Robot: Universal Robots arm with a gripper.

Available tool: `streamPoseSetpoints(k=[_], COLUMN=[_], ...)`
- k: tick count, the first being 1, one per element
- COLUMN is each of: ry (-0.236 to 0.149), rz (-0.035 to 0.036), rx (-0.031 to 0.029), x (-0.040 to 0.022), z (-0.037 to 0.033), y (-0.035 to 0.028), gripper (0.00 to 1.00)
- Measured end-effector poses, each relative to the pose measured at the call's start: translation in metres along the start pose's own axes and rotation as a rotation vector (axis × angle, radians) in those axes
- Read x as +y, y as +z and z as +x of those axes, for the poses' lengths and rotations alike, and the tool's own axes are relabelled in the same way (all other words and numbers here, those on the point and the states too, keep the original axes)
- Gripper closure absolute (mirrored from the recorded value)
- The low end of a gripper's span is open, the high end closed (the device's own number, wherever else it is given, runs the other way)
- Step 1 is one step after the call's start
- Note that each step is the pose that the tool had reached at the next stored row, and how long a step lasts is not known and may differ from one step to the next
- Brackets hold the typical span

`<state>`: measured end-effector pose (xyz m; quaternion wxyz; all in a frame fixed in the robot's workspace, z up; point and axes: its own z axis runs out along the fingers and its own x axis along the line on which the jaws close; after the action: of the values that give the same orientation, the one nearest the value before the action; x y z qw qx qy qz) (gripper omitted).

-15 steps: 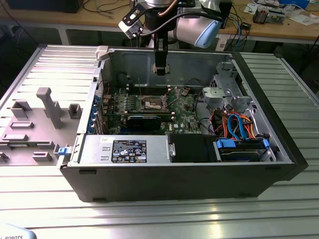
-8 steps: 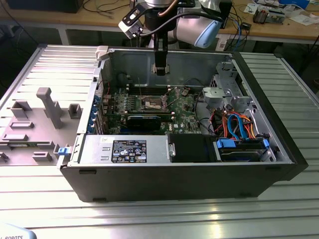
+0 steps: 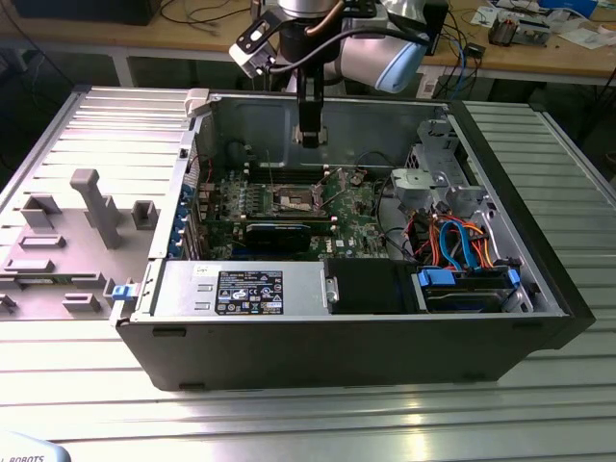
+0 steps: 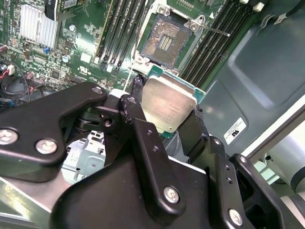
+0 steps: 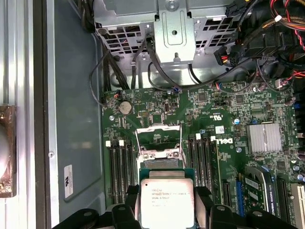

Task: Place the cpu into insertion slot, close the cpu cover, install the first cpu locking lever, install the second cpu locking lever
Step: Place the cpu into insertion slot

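Above open case (image 3: 337, 351) on ribbed metal table (image 3: 308, 419) | end effector (image 4: 167, 106) grasping cpu (image 5: 167, 202) | workbench (image 3: 539, 56) behind

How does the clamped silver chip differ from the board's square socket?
The flat silver-grey square chip is held aloft in the black pincer; the metal-rimmed square socket sits in the green circuit board, open and empty. The chip's top is pale metal; the socket's centre is dark. Both are square.
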<state>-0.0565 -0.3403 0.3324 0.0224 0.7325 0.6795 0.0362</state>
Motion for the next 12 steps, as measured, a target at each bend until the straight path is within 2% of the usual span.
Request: streamPoseSetpoints(k=[12], ry=[0.000], rz=[0.0000], rx=[0.0000], x=[-0.0008], z=[-0.0002], y=[0.0094], gripper=[0.46])
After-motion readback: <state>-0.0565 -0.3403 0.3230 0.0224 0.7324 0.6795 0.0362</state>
